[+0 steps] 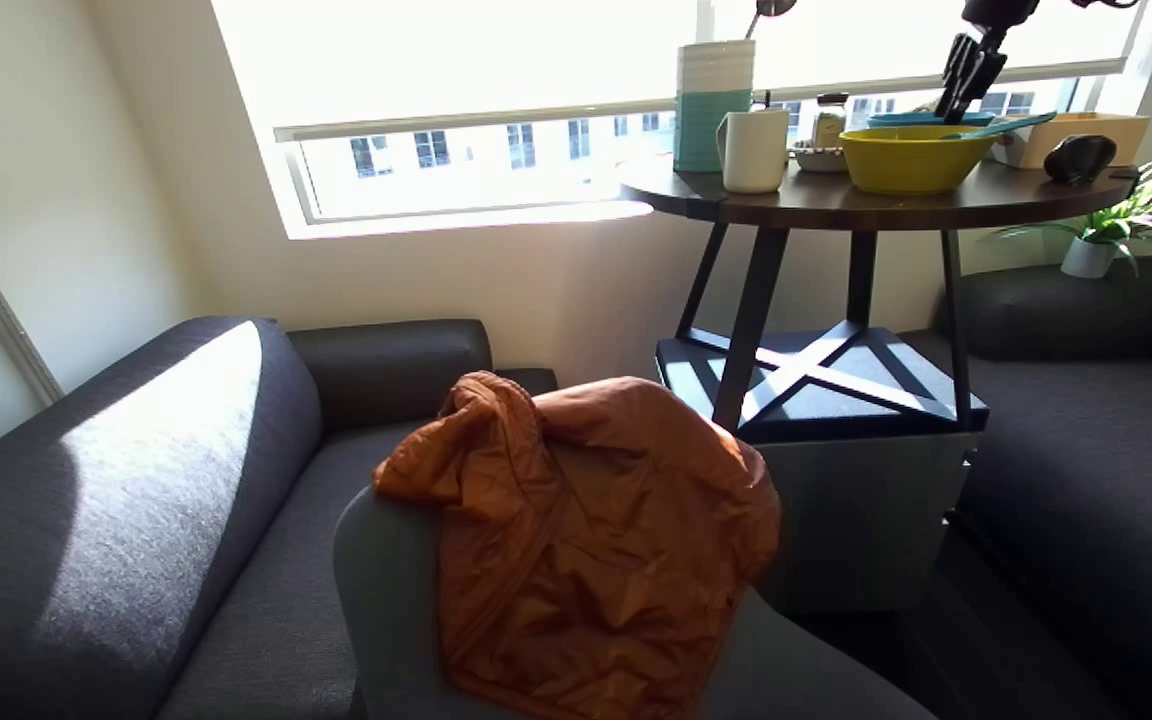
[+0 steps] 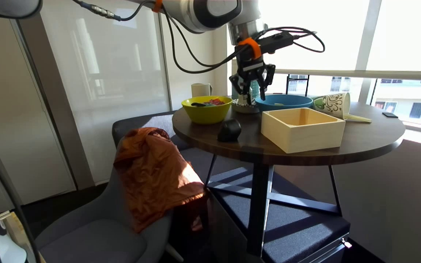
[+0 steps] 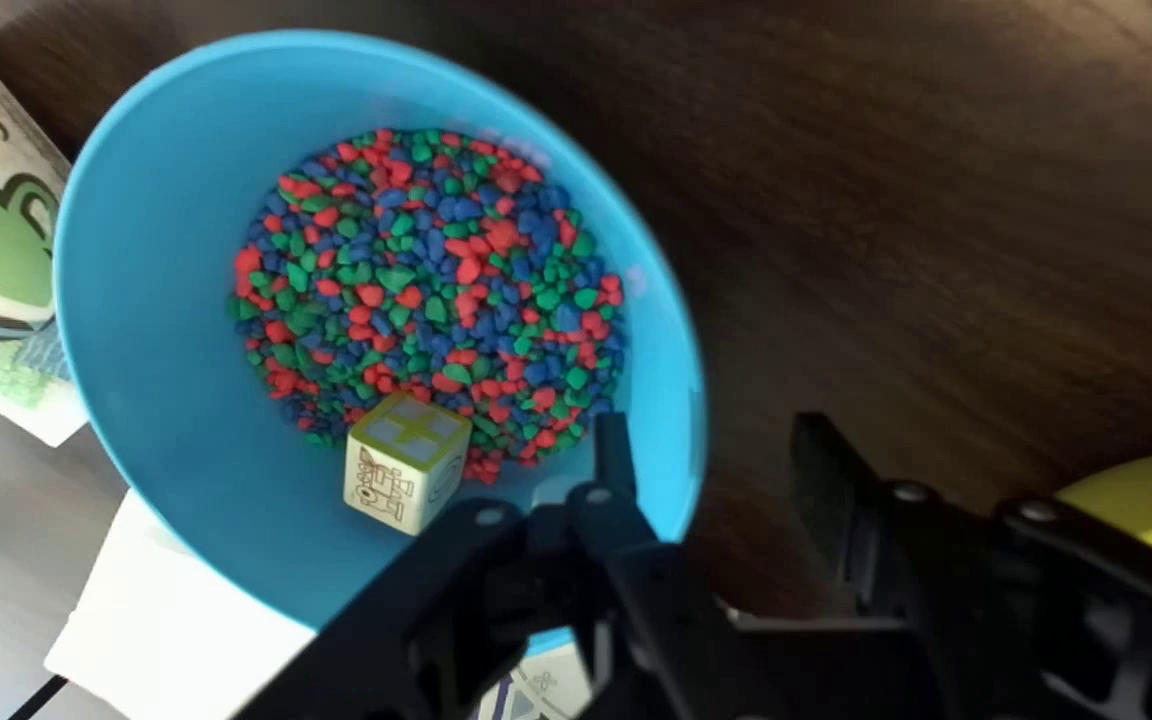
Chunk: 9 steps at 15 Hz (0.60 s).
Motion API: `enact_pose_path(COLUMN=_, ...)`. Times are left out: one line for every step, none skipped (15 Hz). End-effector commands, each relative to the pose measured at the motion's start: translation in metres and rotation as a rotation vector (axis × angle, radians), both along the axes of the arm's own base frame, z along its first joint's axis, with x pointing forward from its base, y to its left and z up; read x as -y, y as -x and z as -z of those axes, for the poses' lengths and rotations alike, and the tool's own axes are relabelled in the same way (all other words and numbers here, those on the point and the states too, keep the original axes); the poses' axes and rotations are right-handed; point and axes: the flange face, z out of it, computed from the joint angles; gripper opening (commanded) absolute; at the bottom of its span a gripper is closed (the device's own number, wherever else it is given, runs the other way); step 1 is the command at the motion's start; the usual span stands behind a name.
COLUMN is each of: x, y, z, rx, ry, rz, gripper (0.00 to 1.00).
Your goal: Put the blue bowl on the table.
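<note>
Jaws parted, the Robotiq gripper [image 3: 714, 430] straddles the rim of the blue bowl [image 3: 156, 250]; the bowl, holding multicoloured gravel [image 3: 436, 290] and a printed cube [image 3: 404, 462], sits on the round brown table [image 2: 371, 135].

Room: a sitting area; home or office lounge, cannot tell which
Sofas [image 1: 1086, 430]: dark, lower than the gripper [image 2: 255, 99]
Chair [image 2: 102, 233]: grey, below the gripper, jacket [image 2: 155, 179] over its back
Window [image 1: 456, 185]: beyond the gripper, roller blind [image 1: 496, 60] partly lowered, building [image 1: 548, 142] outside
Plant [image 1: 1141, 210]: potted, lower than the gripper
Worktop [image 2: 373, 131]: round, under the gripper, mug [image 1: 754, 155] on it
</note>
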Motion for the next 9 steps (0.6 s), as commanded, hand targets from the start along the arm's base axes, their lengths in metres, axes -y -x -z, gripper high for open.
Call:
enact_pose_path(x=0.002, y=0.025, z=-0.052, rx=0.112, ry=-0.140, rz=0.009, gripper=0.78)
enact_pose_path(x=0.007, y=0.034, z=-0.067, rx=0.160, ry=-0.161, rz=0.045, gripper=0.86)
enact_pose_path(x=0.013, y=0.046, z=-0.083, rx=0.209, ry=-0.180, rz=0.081, gripper=0.93)
enact_pose_path(x=0.018, y=0.061, z=-0.098, rx=0.259, ry=-0.195, rz=0.113, gripper=0.98)
enact_pose_path(x=0.023, y=0.072, z=-0.112, rx=0.310, ry=-0.208, rz=0.139, gripper=1.00)
enact_pose_path(x=0.027, y=0.085, z=-0.126, rx=0.360, ry=-0.225, rz=0.166, gripper=1.00)
enact_pose_path(x=0.030, y=0.094, z=-0.138, rx=0.409, ry=-0.241, rz=0.193, gripper=1.00)
enact_pose_path(x=0.034, y=0.073, z=-0.126, rx=0.333, ry=-0.202, rz=0.155, gripper=1.00)
enact_pose_path(x=0.037, y=0.082, z=-0.136, rx=0.350, ry=-0.202, rz=0.164, gripper=1.00)
